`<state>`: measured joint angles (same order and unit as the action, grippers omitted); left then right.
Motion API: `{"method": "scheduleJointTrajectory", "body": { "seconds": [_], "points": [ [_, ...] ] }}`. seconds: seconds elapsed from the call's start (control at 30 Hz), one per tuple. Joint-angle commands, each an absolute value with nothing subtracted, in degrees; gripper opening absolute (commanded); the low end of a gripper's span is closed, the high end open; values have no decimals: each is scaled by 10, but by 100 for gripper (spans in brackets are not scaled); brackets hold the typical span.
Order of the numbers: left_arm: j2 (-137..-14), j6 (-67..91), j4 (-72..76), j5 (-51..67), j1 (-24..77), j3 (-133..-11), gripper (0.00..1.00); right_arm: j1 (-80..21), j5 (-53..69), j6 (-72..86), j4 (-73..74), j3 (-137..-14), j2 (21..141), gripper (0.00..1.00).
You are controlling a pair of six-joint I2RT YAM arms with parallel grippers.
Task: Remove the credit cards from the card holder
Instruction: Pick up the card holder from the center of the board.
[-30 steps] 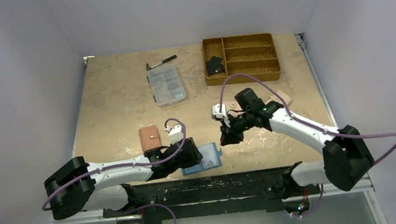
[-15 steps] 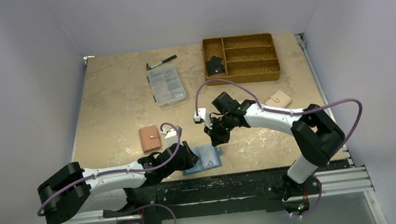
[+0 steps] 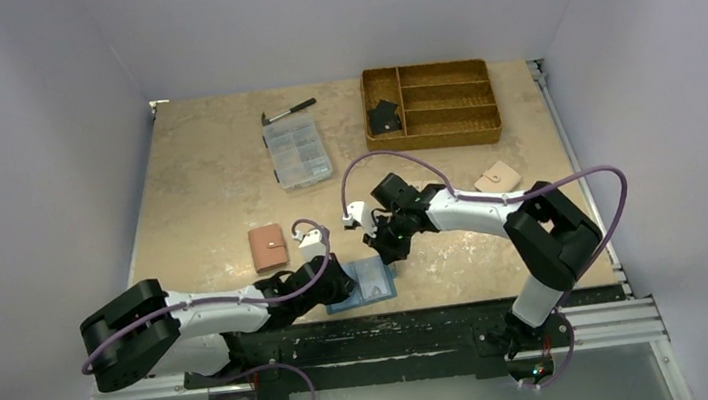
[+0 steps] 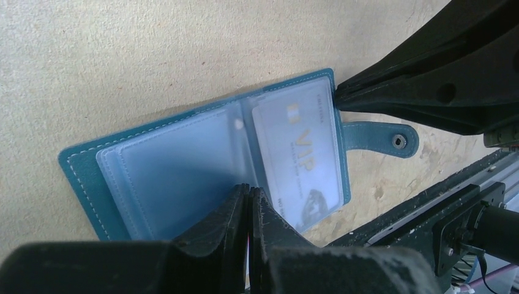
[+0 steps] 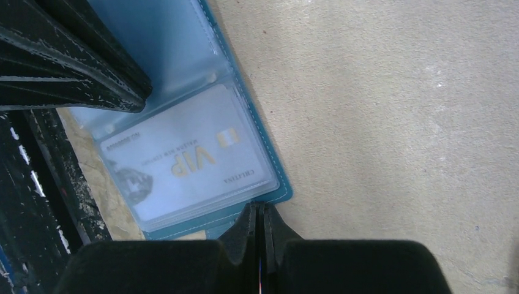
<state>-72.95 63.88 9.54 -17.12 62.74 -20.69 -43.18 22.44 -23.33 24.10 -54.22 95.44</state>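
A black rail [image 3: 395,331] runs along the near edge of the sandy, speckled worktop [image 3: 206,176]. Just beyond it the card holder [image 4: 82,177] lies open and flat, with a greyish credit card [image 4: 300,153] in one clear sleeve. The left gripper [image 4: 249,195] is pressed together over the sleeves. The right gripper [image 5: 257,211] is also pressed together, its tips at the holder's far edge. Further back lie a pink wallet [image 3: 268,248] and a beige wallet [image 3: 497,179]. Beyond them are a clear organiser box [image 3: 297,153], a hammer [image 3: 290,111] and a woven tray [image 3: 436,138] holding a dark item [image 3: 383,116]. Pale walls [image 3: 329,12] close in the back and sides.
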Motion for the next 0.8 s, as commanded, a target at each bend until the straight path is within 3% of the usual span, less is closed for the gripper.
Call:
{"method": "scheduleJointTrajectory", "body": {
  "seconds": [0.0, 0.77],
  "points": [
    [-742, 642, 123, -169, 625, -205, 5, -446, 204, -227, 228, -553, 963, 1],
    [-787, 644, 186, -137, 625, -202, 5, -466, 302, -218, 253, -577, 963, 8]
  ]
}}
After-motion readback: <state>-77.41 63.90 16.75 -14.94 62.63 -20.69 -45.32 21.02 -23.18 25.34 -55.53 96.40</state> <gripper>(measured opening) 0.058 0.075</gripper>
